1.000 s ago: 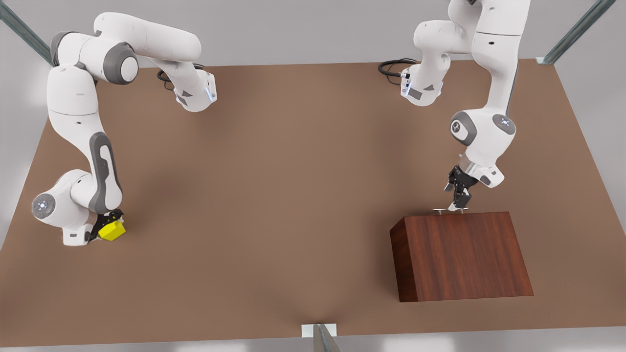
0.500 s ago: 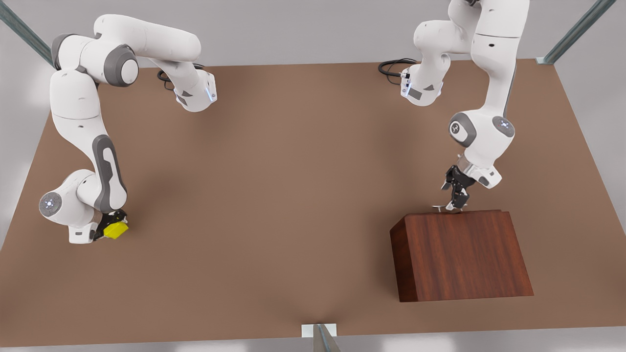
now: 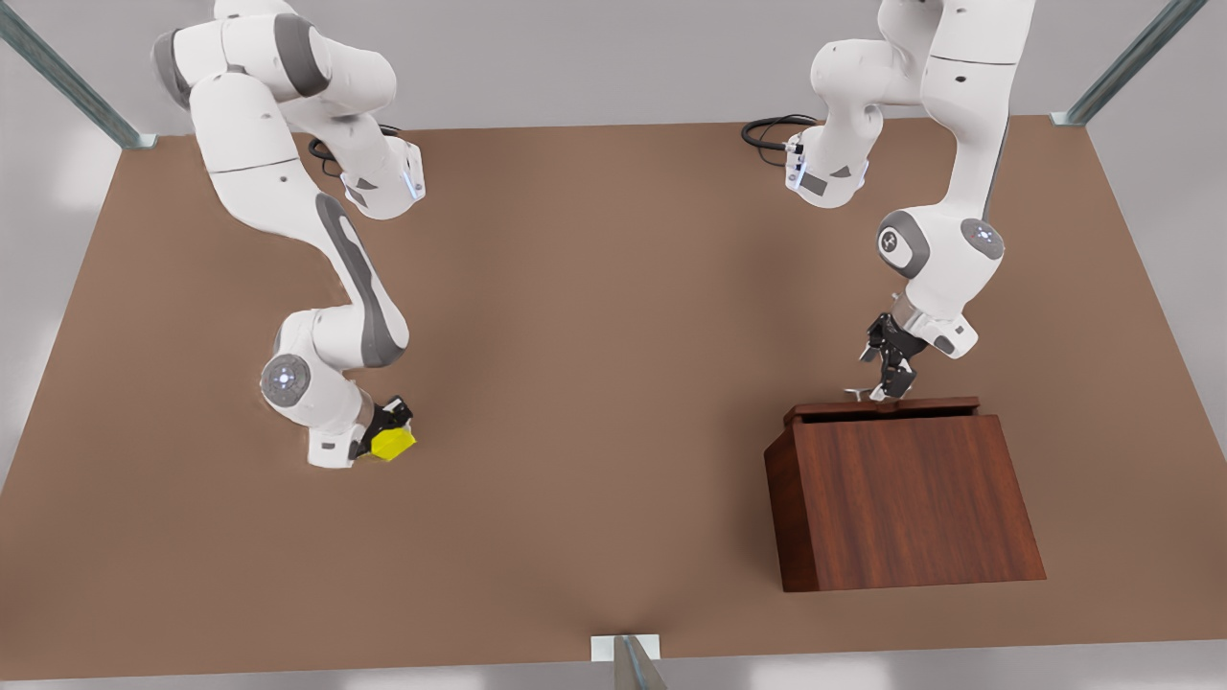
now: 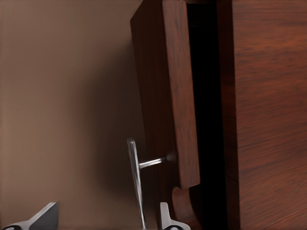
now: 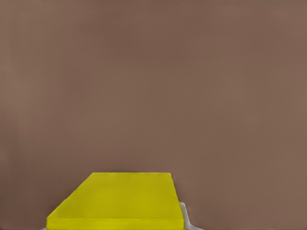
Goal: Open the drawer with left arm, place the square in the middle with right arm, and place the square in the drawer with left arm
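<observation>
Carrying the square low over the bench, the right tool sits toward the front view's left, its fingers clamped on the yellow cube so the piece rides along rather than sliding on the brown surface. The right wrist view shows the square snug at the tool's tip with bare bench beyond it, so it seems lifted or only just skimming; which, I cannot tell. It remains well apart from the wooden box, short of the middle where it should be set down for the other arm to reach.

Toward the front view's right, the left tool reaches down to the far edge of the box, its fingers apart, one hooked behind the silver handle. One fingertip shows just beside the bar. The drawer stands pulled out a little, a dark gap showing between its front and the box, likely too narrow yet for the cube to drop in.
</observation>
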{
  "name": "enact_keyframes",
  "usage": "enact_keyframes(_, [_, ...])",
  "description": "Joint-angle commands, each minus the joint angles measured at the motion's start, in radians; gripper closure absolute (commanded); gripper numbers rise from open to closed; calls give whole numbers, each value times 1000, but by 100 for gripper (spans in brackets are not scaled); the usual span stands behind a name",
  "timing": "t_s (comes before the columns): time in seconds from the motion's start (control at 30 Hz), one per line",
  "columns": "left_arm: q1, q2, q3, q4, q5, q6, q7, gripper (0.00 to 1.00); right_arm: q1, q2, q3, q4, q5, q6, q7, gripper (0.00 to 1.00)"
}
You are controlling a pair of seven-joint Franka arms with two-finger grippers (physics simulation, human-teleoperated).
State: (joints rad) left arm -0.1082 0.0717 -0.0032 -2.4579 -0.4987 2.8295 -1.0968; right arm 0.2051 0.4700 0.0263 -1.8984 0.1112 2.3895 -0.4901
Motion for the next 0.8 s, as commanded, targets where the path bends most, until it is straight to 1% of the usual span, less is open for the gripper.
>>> enact_keyframes(0.0, [1,-1,0,-3,-1,1,0,0,25,2,0,9,-2,-1,24,35])
enact_keyframes(0.03, [1,-9,0,-7,-3,-2,0,0,86,12,0,30,-4,-1,74,35])
enact_keyframes(0.1, [1,-30,0,-33,-3,-2,-2,0,210,91,0,111,-4,4,197,33])
enact_keyframes(0.17, [1,-39,0,-43,-3,-4,-2,0,356,191,-2,265,-13,2,280,33])
enact_keyframes(0.23, [1,-49,0,-59,-3,-4,-8,0,464,275,-2,398,-27,-1,307,33])
enact_keyframes(0.27, [1,-56,0,-67,-3,-4,-9,0,509,308,-3,432,-28,0,326,33])
enact_keyframes(0.3, [1,-59,0,-72,-3,-4,-9,0,592,367,-17,495,-30,2,403,33])
enact_keyframes(0.33, [1,-61,0,-73,-3,-4,-17,0,614,381,-23,504,-33,4,416,32])
enact_keyframes(0.37, [1,-67,0,-84,-3,-4,-23,0,634,372,-23,490,-71,2,423,32])
enact_keyframes(0.4, [1,-72,0,-92,-3,-4,-29,0,645,374,-26,480,-70,2,435,29])
enact_keyframes(0.43, [1,-73,0,-95,-3,-4,-31,0,648,377,-45,475,-68,4,435,16])
enact_keyframes(0.47, [-1,-87,0,-108,-3,-4,-31,0,649,369,-49,458,-68,4,435,0])
enact_keyframes(0.63, [-18,-139,0,-159,-3,-10,-66,0,662,368,-51,452,-97,4,412,0])
enact_keyframes(0.7, [-18,-148,0,-161,-3,-25,-72,0,662,308,-57,449,-84,-12,415,0])
enact_keyframes(0.77, [-18,-184,0,-188,-3,-35,-75,0,655,200,-78,401,-84,-32,413,0])
